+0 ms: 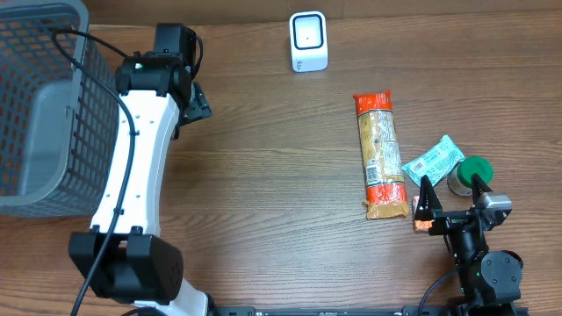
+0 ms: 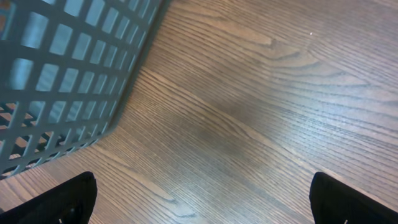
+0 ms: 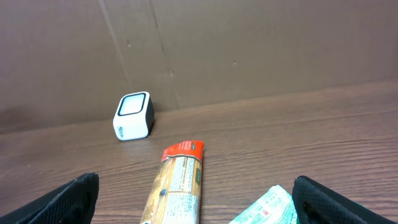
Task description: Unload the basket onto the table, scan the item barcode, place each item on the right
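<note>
Reaching far up the tabletop [image 1: 263,175] beside a grey plastic mesh basket [image 1: 44,105], white left arm is stretched long. The left fingers [image 2: 62,202] are spread wide over bare wood grain, holding nothing. Right arm is folded low at near edge, right fingers [image 1: 428,200] wide too & empty. Close in front: long crinkly pasta packet [image 1: 380,154], teal-and-white pouch [image 1: 432,161], round green-lidded jar [image 1: 474,171]. Small boxy white scanner [image 1: 308,41] stands well apart at far edge.
</note>
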